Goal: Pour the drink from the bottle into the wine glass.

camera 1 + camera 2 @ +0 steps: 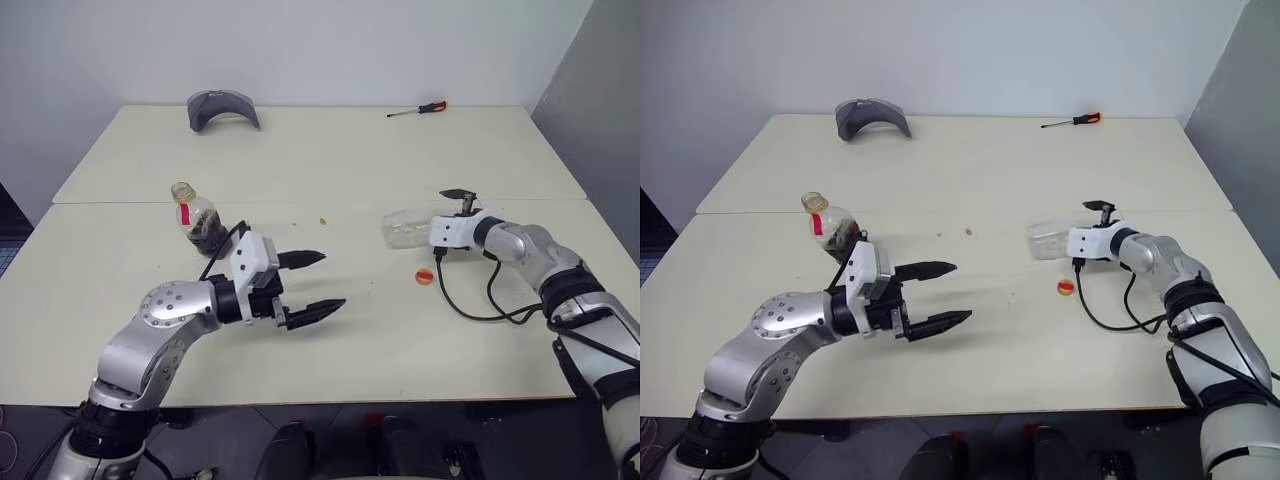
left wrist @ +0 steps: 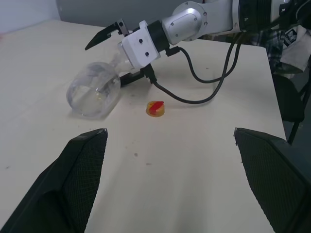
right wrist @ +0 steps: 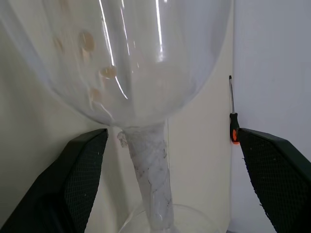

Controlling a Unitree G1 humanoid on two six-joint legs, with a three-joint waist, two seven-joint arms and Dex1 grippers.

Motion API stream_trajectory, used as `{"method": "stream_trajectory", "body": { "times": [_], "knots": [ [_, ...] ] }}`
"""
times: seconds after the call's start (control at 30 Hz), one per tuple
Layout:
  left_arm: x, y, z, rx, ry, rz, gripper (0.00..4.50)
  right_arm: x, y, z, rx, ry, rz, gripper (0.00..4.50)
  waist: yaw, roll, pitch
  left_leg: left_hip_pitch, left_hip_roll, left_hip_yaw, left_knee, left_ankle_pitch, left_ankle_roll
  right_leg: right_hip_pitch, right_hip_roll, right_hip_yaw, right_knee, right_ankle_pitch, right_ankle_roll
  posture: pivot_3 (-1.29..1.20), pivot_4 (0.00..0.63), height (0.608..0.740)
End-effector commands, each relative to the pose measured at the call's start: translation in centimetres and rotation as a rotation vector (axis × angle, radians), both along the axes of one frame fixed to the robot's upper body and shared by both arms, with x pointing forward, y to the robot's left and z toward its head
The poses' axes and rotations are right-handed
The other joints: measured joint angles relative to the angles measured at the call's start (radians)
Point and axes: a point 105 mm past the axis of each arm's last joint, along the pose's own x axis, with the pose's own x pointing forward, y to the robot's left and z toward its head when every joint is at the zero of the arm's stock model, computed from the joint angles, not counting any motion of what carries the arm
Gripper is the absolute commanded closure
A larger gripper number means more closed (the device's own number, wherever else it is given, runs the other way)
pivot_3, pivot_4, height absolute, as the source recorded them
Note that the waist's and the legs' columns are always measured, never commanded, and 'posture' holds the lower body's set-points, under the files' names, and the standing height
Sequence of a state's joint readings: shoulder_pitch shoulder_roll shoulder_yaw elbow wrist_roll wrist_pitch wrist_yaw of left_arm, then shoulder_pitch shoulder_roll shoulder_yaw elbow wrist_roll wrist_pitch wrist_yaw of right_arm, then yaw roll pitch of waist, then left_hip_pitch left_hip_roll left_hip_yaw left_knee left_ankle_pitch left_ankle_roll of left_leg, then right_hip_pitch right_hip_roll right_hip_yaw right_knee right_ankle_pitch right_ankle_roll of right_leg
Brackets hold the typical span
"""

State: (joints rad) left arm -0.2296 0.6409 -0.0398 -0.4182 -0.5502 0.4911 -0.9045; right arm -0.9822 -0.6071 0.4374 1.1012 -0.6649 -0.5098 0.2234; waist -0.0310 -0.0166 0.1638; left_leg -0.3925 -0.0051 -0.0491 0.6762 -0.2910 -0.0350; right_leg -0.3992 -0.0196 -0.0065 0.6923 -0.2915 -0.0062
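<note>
The bottle [image 1: 198,222] stands upright at the left of the table, uncapped, with a red band at its neck and a little dark drink [image 1: 207,236] at the bottom. My left gripper [image 1: 333,279] hangs open just in front and to the right of it, pointing right, holding nothing. The wine glass [image 1: 405,228] lies on its side right of centre, its bowl [image 2: 95,90] pointing left. My right gripper [image 1: 438,225] is open, one finger on each side of the thin stem [image 3: 154,165], not closed on it.
A yellow cap [image 1: 425,276] with a red mark lies on the table in front of the glass. At the far edge are a red-handled screwdriver [image 1: 418,109] and a grey curved object [image 1: 222,108]. A black cable [image 1: 480,305] trails from my right wrist.
</note>
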Motion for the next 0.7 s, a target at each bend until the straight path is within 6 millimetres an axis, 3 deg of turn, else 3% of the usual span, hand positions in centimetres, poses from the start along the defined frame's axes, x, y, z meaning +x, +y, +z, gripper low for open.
{"method": "stream_trajectory", "body": {
  "times": [0.03, 0.1, 0.43, 0.67, 0.7],
  "knots": [
    [-0.4, -0.6, 0.8, -0.014, -0.030, -0.023, 0.00, 0.5, -0.7, 0.4, 0.001, -0.003, -0.049, 0.38, 0.000, 0.000, 0.000, 0.000, 0.000, 0.000, 0.000, 0.000, 0.000, 0.000, 0.000, 0.000, 0.000, 0.000, 0.000, 0.00, 0.150, 0.740],
    [-0.4, -0.6, 0.9, -0.016, -0.030, -0.023, 0.00, 0.6, -0.9, 0.4, 0.004, 0.002, -0.065, 0.86, 0.000, 0.000, 0.000, 0.000, 0.000, 0.000, 0.000, 0.000, 0.000, 0.000, 0.000, 0.000, 0.000, 0.000, 0.000, 0.00, 0.150, 0.740],
    [-0.5, -0.8, 0.9, -0.024, -0.021, -0.020, 0.00, 0.8, -0.5, 0.8, 0.081, -0.015, -0.072, 4.31, -0.001, 0.000, 0.000, 0.000, 0.000, 0.000, 0.000, 0.000, 0.000, 0.000, 0.000, 0.000, 0.000, 0.000, 0.000, 0.00, 0.150, 0.740],
    [-1.1, -0.4, 0.0, -0.006, 0.015, 0.003, 0.00, 1.2, 2.5, 3.2, 0.233, -0.083, 0.007, 4.34, -0.003, 0.000, 0.000, -0.001, 0.000, 0.001, 0.000, 0.000, 0.000, -0.003, 0.000, 0.002, 0.003, 0.000, 0.000, 0.00, 0.150, 0.740],
    [-1.2, 0.2, -0.4, -0.005, 0.036, 0.062, 0.00, 1.2, 5.1, 3.9, 0.370, -0.067, 0.060, 4.34, -0.004, 0.000, 0.000, -0.001, 0.000, 0.001, 0.000, 0.000, 0.000, -0.004, 0.000, 0.002, 0.003, 0.000, 0.000, 0.00, 0.150, 0.740]
  ]
}}
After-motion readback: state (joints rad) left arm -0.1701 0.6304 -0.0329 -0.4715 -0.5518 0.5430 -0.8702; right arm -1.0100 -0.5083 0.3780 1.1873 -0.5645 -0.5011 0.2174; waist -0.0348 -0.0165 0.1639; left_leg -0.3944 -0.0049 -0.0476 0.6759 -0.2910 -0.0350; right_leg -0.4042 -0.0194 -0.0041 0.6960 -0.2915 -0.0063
